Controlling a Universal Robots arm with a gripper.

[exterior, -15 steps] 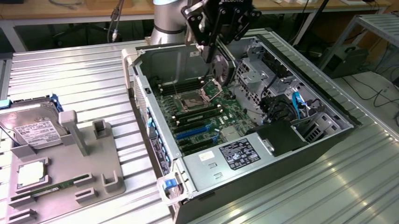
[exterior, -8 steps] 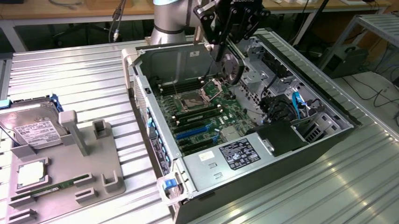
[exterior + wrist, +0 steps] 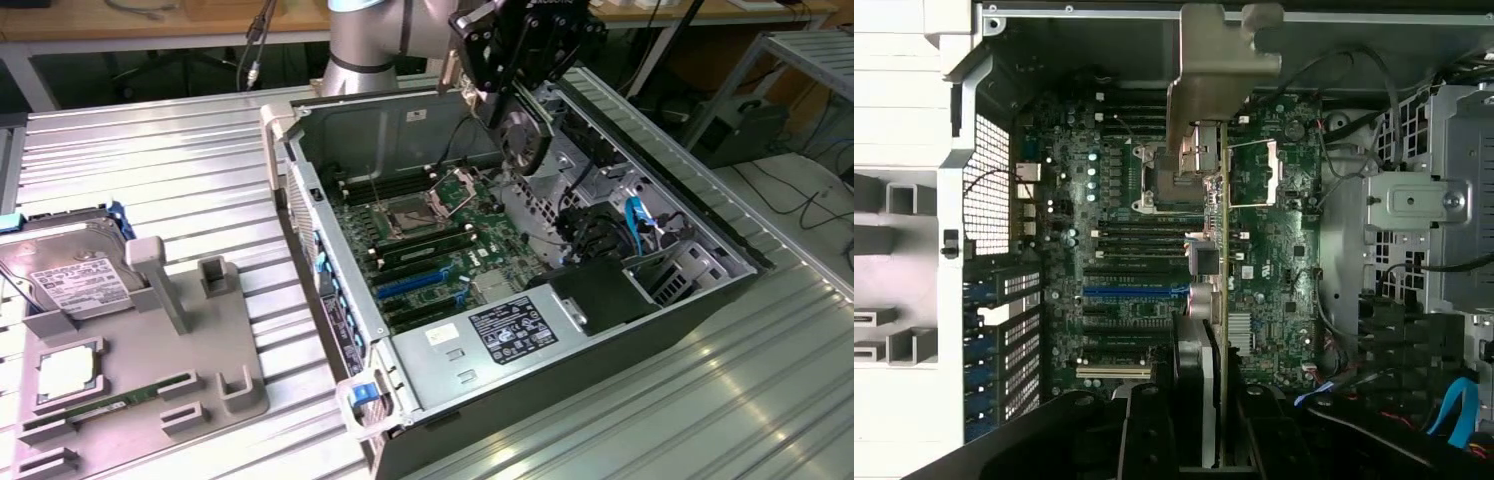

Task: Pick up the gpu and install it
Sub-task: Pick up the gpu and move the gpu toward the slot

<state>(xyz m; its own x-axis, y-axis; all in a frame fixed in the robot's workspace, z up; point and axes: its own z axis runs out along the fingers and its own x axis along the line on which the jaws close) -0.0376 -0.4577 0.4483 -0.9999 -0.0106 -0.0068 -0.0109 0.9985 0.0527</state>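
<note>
While the claw point(image 3: 514, 95) hangs over the open case point(image 3: 314, 215), it's clamped on the gpu point(image 3: 523, 140), with a black finger point(image 3: 1154, 435) on each side of the card. So the card is up in the air above the motherboard point(image 3: 441, 250), not seated in anything yet.

Orientation: the gpu point(image 3: 1221, 260) stands on edge. From the wrist view you're looking straight down its thin brownish edge, so it reads as a skinny line. Its long axis runs from the fingers out to the silver bracket point(image 3: 1214, 70), which sits over by the case's grey wall. That line crosses the blue slot point(image 3: 1134, 293) and its neighbours at a right angle (so the card is turned crosswise to the slots). In the exterior view the round fan face points toward the exterior view's left.

Under the card's line is the CPU socket point(image 3: 1164, 180). A metal drive bay point(image 3: 1429, 200) and blue cables point(image 3: 638, 222) crowd the side of the case on the exterior view's right, near the card. The labelled power supply point(image 3: 514, 330) sits at the near end.

Well apart on the slatted table point(image 3: 174, 170), a grey tray point(image 3: 200, 340) holds a hard drive point(image 3: 67, 275) and a memory stick point(image 3: 120, 403).
</note>
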